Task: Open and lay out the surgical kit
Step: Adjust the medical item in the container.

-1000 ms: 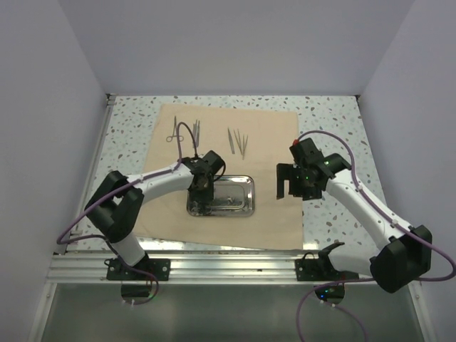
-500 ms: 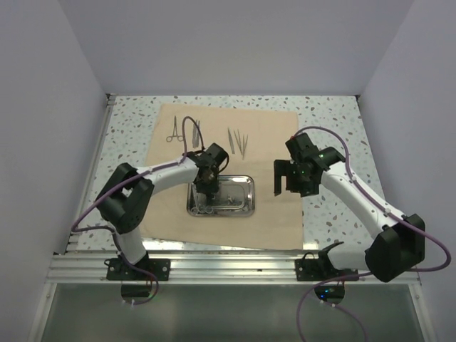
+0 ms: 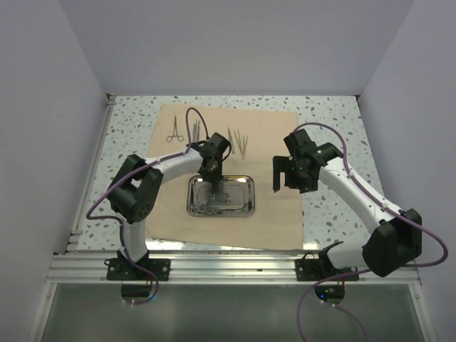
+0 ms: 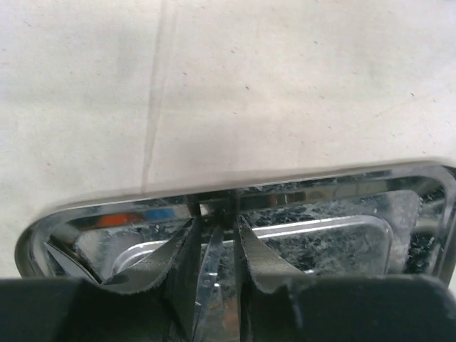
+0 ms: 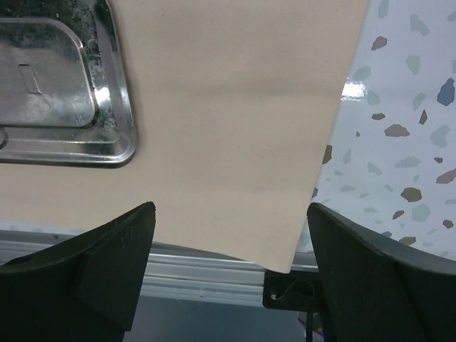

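Note:
The beige cloth wrap (image 3: 271, 135) lies spread flat on the table. The shiny steel tray (image 3: 246, 198) sits on its near middle. My left gripper (image 3: 213, 175) is over the tray's far edge. In the left wrist view it (image 4: 216, 226) is closing on a thin silvery instrument (image 4: 208, 281), with the tray rim (image 4: 320, 179) just beyond. Scissors-like instruments (image 3: 173, 130) and tweezer-like instruments (image 3: 239, 142) lie in a row on the far part of the cloth. My right gripper (image 3: 285, 182) is open and empty above the cloth's right side, which the right wrist view (image 5: 231, 214) also shows.
The speckled table (image 3: 335, 128) surrounds the cloth. An aluminium rail (image 3: 228, 265) runs along the near edge. The right wrist view shows the tray corner (image 5: 121, 142), the cloth's near right corner (image 5: 285, 260) and the rail (image 5: 199, 274). Walls close in the sides and back.
My left gripper has moved from the tray's near left part to its far edge. My right gripper has shifted slightly to the far left and stays open.

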Tool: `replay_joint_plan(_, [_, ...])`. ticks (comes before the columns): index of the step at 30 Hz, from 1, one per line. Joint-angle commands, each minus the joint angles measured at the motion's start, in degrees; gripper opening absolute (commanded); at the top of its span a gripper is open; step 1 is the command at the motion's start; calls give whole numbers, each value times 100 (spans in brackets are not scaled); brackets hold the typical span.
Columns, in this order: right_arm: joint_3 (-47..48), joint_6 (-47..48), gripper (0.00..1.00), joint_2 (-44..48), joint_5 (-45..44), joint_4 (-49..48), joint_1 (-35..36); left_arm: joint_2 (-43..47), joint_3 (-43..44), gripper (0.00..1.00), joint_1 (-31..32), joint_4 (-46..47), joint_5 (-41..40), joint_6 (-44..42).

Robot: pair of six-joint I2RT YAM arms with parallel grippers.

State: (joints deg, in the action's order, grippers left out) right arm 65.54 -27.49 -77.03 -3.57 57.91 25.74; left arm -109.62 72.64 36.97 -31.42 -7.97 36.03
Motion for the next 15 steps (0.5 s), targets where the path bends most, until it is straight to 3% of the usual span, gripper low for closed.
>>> replay_joint_plan(1, [266,-29,92,-66,-117,45,-16,-542,-189,28,-155,-154,129,-202])
replay_joint_plan(7, [372,-46,92,-163,-179,36,-7,-841,-189,17,-199,-145,225,-377])
replay_joint_plan(12, [363,-90,92,-215,-179,27,-16,-806,-505,0,-199,48,506,-500])
replay_joint_plan(15, [311,-126,92,-215,-152,-8,-7,-640,-479,0,-199,-57,507,-597])
